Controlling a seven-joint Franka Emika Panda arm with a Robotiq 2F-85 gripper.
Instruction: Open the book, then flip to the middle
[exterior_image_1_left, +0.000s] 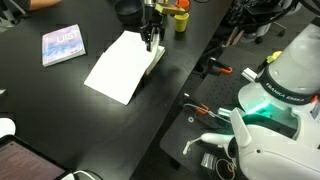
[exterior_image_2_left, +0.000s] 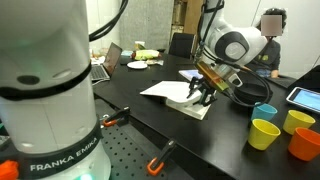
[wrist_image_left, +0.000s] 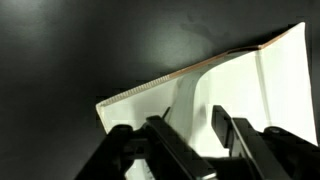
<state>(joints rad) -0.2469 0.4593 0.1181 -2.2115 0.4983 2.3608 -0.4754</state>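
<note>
The book (exterior_image_1_left: 118, 66) lies open on the black table, white pages up, with its tan-orange cover edge showing at the side nearest the gripper. It also shows in an exterior view (exterior_image_2_left: 168, 92) and fills the wrist view (wrist_image_left: 262, 90). My gripper (exterior_image_1_left: 151, 40) (exterior_image_2_left: 201, 93) hangs over the book's right edge, fingertips down at the pages. In the wrist view the fingers (wrist_image_left: 200, 130) stand apart over the white page. A curved grey strip, apparently a lifted page, rises beside the left finger. I cannot tell whether it is gripped.
A thinner blue-purple book (exterior_image_1_left: 62, 45) lies to the left. Several coloured cups (exterior_image_2_left: 263, 132) stand near the table edge, a laptop (exterior_image_2_left: 105, 66) and plate (exterior_image_2_left: 137, 65) behind. Orange-handled tools (exterior_image_1_left: 215, 70) lie on the robot's base plate. A person (exterior_image_2_left: 270, 30) sits beyond the arm.
</note>
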